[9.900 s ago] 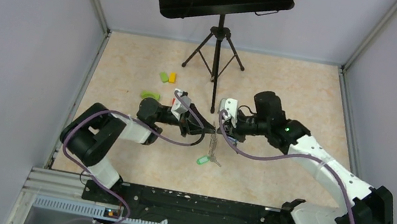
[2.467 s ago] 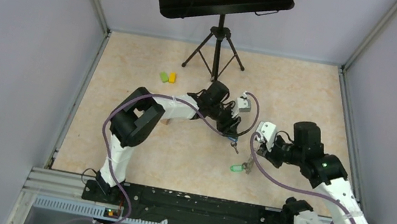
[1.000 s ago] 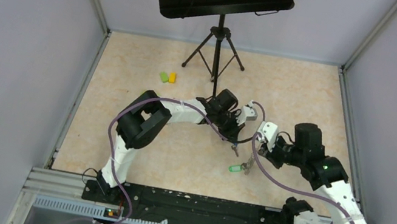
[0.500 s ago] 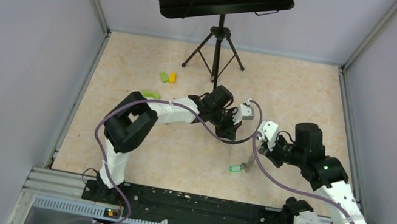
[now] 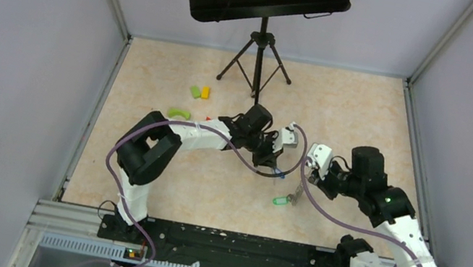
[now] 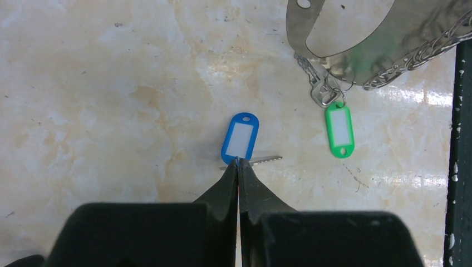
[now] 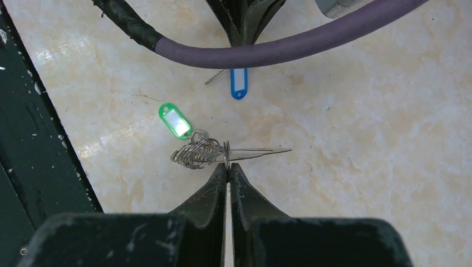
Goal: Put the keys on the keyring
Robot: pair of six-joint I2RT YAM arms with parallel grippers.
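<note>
My left gripper (image 6: 238, 162) is shut just above the blue-tagged key (image 6: 240, 138), which lies on the floor; its small key blade (image 6: 262, 159) sticks out sideways. In the top view the left gripper (image 5: 273, 163) is just left of my right gripper (image 5: 303, 183). My right gripper (image 7: 228, 164) is shut on the keyring (image 7: 261, 150), seen edge-on, with its bunched chain (image 7: 193, 153) and the green-tagged key (image 7: 173, 121) hanging on it. The keyring's metal band (image 6: 356, 53) and the green tag (image 6: 339, 130) show to the right of the blue tag, apart from it.
A black music stand on a tripod (image 5: 259, 57) stands at the back. Green (image 5: 195, 91) and yellow (image 5: 205, 91) blocks lie back left, with a curved green block (image 5: 178, 113) near the left arm. A purple cable (image 7: 278, 47) crosses the right wrist view. Grey walls close in both sides.
My left arm has moved down and to the right towards the blue-tagged key. The right arm and the keyring have moved to the right.
</note>
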